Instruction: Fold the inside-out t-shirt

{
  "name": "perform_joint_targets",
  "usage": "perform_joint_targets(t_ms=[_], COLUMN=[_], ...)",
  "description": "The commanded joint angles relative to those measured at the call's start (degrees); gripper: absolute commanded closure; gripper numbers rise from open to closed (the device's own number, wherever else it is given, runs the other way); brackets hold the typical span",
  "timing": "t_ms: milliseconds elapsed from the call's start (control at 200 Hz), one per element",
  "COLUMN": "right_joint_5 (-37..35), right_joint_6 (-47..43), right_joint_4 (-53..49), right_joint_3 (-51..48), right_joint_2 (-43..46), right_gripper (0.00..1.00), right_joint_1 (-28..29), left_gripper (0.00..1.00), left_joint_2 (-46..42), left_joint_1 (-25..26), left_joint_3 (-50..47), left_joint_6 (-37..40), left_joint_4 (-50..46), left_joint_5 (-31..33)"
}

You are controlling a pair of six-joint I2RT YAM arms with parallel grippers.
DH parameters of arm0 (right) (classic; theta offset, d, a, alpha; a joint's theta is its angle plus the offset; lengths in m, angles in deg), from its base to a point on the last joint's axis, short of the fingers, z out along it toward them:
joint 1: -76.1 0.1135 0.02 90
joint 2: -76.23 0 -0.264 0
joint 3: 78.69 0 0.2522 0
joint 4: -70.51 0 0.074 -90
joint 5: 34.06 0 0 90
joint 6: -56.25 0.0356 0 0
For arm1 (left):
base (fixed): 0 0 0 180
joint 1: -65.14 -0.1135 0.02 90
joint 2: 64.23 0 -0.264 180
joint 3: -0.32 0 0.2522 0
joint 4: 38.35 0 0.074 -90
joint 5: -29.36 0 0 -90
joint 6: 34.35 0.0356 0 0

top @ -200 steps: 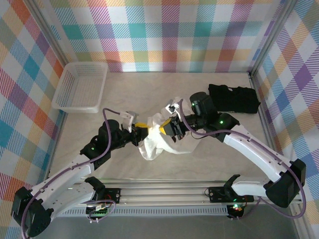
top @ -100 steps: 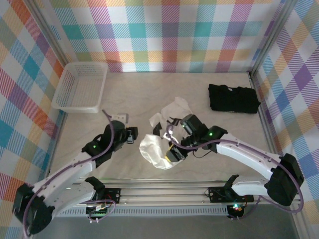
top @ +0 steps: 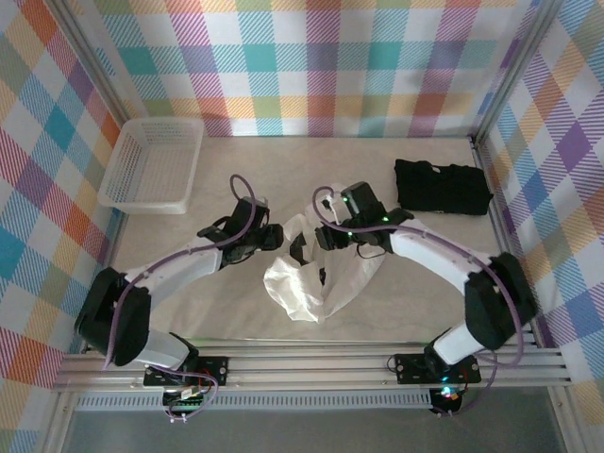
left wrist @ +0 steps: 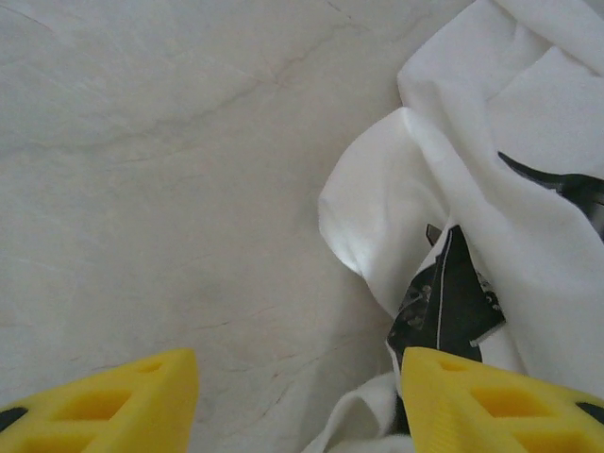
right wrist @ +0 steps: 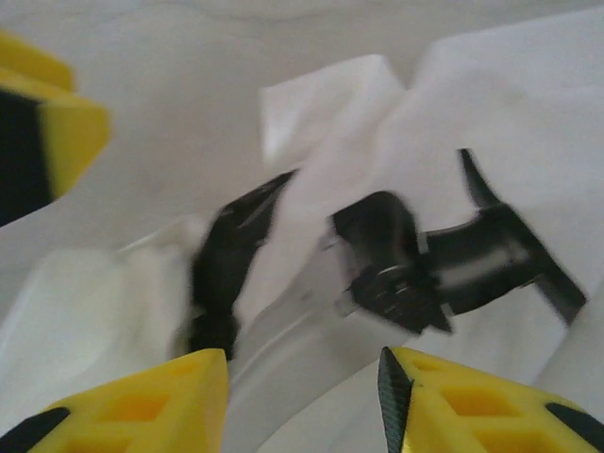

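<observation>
The inside-out t-shirt lies crumpled at lower centre, its sleeves and collar impossible to sort out. Just above it, the left gripper and right gripper stand parted, gripping nothing, though the right wrist view is blurred. Farther off, a black garment lies at upper right.

Right wrist view: I am watching a smeared picture, with the dark patches on the inside-out t-shirt blurring past telling and the fingertips of the right gripper running off the bottom edge. Left wrist view: the shirt is spilling past the right and bottom edges, and the left gripper is showing me cropped yellow tips. From above, the right arm is covering part of the cloth.
</observation>
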Motion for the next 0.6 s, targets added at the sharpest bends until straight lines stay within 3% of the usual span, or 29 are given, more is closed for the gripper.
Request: perform_joint_targets(t_ms=[0,140,245,355,515,595], right_joint_5=[-3.31,2.21,0.30,-1.80,-3.13,-4.14], right_joint_6=[0.34,1.83,1.36,0.84,1.07,0.84], right_joint_4=[1.39,4.09,4.57,6.80,11.09,11.72], right_joint_3=[3.28,3.50,2.97,0.35,-4.21,-5.26], right_joint_2=[-4.81,-8.98,-8.13,-1.78,9.94,14.89], right_gripper=[0.45,0.48,0.75,0.95,0.99,1.00], right_joint_1=[0.16,0.19,-0.09,-1.37,-3.04,-3.20], left_gripper=[0.40,0.39,0.44,0.59,1.00,1.00], left_joint_2=[3.99,9.89,13.50,17.13,18.58,16.36], left_joint_1=[-1.16,-1.25,-1.21,-1.23,-1.59,-2.48], left_joint_3=[2.04,2.43,1.03,1.53,2.59,3.46], left_joint_6=[-2.28,-3.43,-5.68,-7.73,-9.24,-9.02], left_joint_4=[0.90,1.92,6.64,10.59,15.95,16.66], left_joint_5=[-7.20,-12.60,-17.75,-21.91,-24.64,-24.45])
